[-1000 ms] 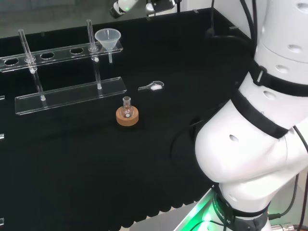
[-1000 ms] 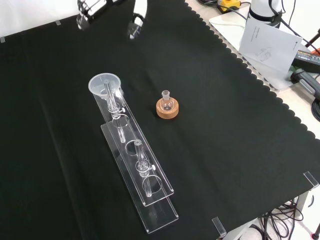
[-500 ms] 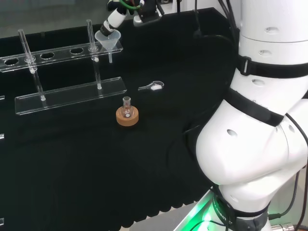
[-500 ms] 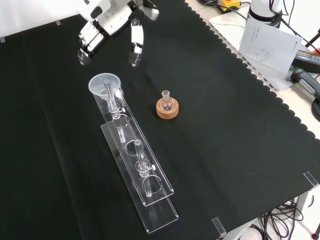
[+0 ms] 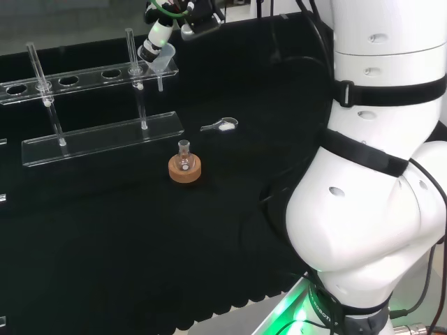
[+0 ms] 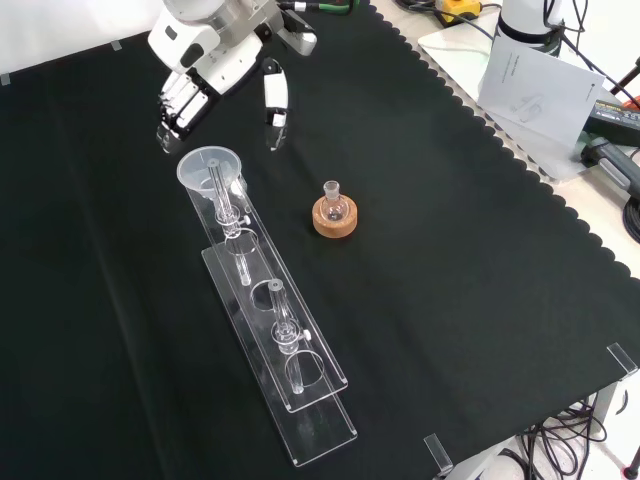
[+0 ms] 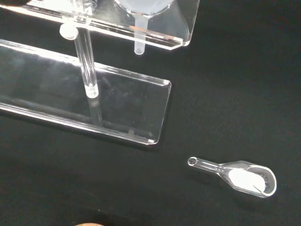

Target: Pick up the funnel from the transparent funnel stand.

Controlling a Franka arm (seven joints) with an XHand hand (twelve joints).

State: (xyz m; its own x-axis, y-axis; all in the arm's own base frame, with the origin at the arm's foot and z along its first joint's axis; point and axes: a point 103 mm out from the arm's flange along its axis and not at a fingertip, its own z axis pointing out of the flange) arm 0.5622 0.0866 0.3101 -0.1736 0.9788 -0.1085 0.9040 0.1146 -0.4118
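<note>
The clear funnel [image 6: 209, 168] sits in the end hole of the transparent funnel stand [image 6: 283, 352], its stem hanging down through the upper shelf. In the head view the funnel [image 5: 165, 61] is partly covered by a finger of the hand [image 5: 155, 40]. Seen from the front, the hand [image 6: 215, 45] hovers just beyond the funnel, open, with straight fingers [image 6: 176, 108] on one side and the thumb [image 6: 272, 104] on the other, touching nothing. The wrist view looks down past the funnel's stem [image 7: 138, 44] onto the stand's base plate [image 7: 70, 103].
A small round flask [image 6: 332, 203] stands on a cork ring [image 6: 335, 223] to the right of the stand in the front view. A clear scoop with white powder [image 7: 242, 177] lies on the cloth [image 5: 221, 126]. Papers and cables [image 6: 535, 80] lie past the cloth's scalloped edge.
The hand has come down from the views' top edge to just beside the funnel, fingers still spread. Funnel, stand and flask have not moved.
</note>
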